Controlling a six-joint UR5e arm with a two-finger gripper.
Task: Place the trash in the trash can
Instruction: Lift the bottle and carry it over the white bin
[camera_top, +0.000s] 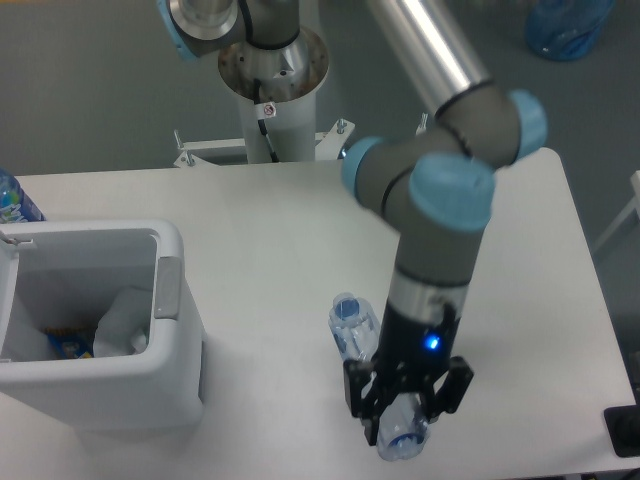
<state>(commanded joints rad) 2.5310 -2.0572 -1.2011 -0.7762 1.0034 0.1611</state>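
Observation:
The trash can (178, 352) is a white rectangular bin at the left of the table, with a grey tab on its right rim. Inside it lies the crumpled translucent-white wrapper (122, 320). The other piece of trash, a clear crushed bottle (352, 322) with a blue round mark at its far end, hangs lengthwise in my gripper above the front of the table, right of the can. My gripper (404, 424) points down over the bottle's near end, its black fingers shut on the bottle. The arm hides the bottle's middle.
A blue-and-yellow item (66, 345) lies at the bottom of the can. A labelled bottle (12, 198) pokes in at the far left edge. A blue plastic bag (566, 26) sits on the floor beyond the table. A black object (623, 430) is at the right front corner.

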